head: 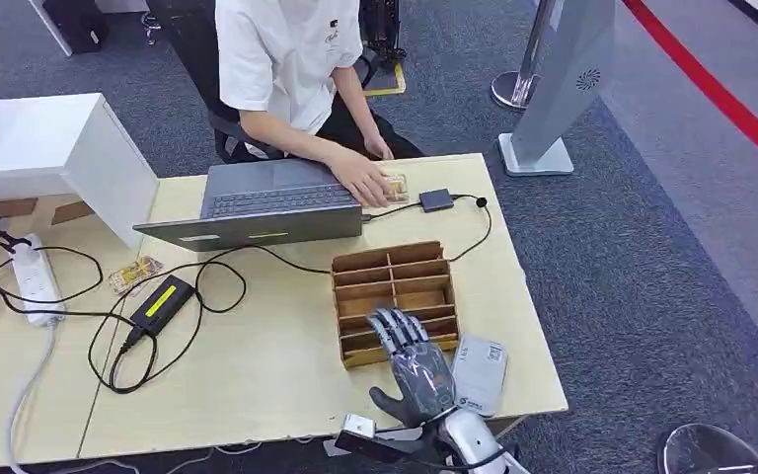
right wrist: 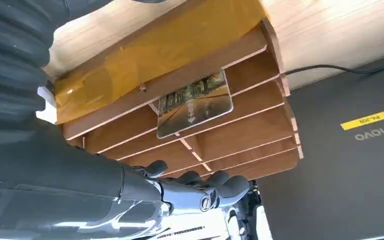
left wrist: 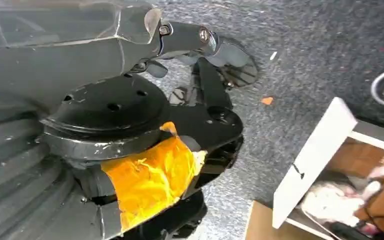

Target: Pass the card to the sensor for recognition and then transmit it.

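The right hand (head: 416, 367) hangs over the near end of the wooden card rack (head: 395, 296), close to the front edge of the bench (head: 276, 365). Its fingers (head: 396, 327) are stretched out and apart over the nearest slots, and it grasps nothing. The left hand (left wrist: 207, 95) hangs beside the robot's body above the carpet; its fingers look loosely bent with nothing in them, but I cannot tell for sure if they are apart or closed.

In the right wrist view, the card (right wrist: 194, 102) stands in a slot of the rack, leaning on a divider, with its free edge showing. It is not yet taken.

The step in hand seems to be picking the card. To do it well, the hand should come down straight over that slot, pinch only the free edge, and lift along the dividers so that the rack does not tip. The small black sensor (head: 435, 199) lies near the far right corner, beside the laptop (head: 266, 202), where a person's hand (head: 365, 181) rests.
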Tool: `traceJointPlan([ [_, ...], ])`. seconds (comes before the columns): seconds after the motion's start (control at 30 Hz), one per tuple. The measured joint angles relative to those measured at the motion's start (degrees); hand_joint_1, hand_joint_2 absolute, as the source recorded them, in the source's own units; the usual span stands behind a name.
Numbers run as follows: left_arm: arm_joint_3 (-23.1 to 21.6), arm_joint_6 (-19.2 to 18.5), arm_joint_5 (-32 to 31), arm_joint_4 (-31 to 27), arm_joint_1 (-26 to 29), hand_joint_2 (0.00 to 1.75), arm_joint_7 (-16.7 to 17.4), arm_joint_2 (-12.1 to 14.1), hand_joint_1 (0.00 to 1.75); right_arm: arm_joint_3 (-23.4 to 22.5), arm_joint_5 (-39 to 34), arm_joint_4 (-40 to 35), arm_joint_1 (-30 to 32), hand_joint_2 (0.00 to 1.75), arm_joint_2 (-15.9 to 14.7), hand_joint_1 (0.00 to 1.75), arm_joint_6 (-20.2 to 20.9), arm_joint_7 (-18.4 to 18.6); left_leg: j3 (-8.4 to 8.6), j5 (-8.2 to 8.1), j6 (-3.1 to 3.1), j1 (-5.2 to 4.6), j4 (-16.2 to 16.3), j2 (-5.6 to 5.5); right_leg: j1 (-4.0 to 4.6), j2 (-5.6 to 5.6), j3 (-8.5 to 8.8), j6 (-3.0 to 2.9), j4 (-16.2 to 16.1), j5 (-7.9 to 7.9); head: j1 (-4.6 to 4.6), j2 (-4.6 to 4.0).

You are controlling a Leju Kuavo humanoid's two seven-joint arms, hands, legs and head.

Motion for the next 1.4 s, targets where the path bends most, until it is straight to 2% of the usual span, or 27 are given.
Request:
traceJointPlan([
  [0.07,-0.5,0.6,-0.6,0.0,0.0,1.75,-1.2,0.2,0.00,-0.4,0.2,0.4,-0.1,1.75,0.1,0.00,-0.1,0.1,0.00,0.00,0.00,0.00,0.0,0.00,0.00,0.00,0.00,0.00,0.0,0.00,0.00,0.00],
  [0.2,-1.7,4.1,-2.7,0.0,0.1,1.75,-6.4,0.6,0.00,-1.3,1.0,0.7,0.0,1.75,0.1,0.00,-0.4,0.7,0.00,0.00,0.00,0.00,0.0,0.00,0.00,0.00,0.00,0.00,0.0,0.00,0.00,0.02],
  [0.27,-2.2,4.6,-3.1,0.0,0.0,1.75,-7.3,0.9,0.00,-1.6,1.0,0.7,0.0,1.75,0.1,0.00,-0.4,0.8,0.01,0.00,0.00,0.00,0.0,0.01,0.00,0.01,0.00,0.00,0.0,0.00,-0.02,0.00],
  [0.47,-2.5,2.0,-2.4,0.0,0.0,1.75,-6.7,1.4,0.00,-2.4,1.4,0.7,0.1,1.75,0.1,0.00,-0.3,0.7,0.00,0.00,0.00,0.01,0.0,0.01,0.01,0.01,0.00,0.00,0.0,0.00,0.02,0.00],
  [1.4,-3.7,-0.8,-4.2,0.0,0.1,1.75,-6.6,1.4,0.00,-2.7,-0.2,0.7,-0.7,1.75,1.0,0.00,0.5,-0.6,0.00,0.00,0.00,0.01,0.0,0.00,0.01,0.00,0.00,0.00,0.0,0.00,0.00,0.00],
])
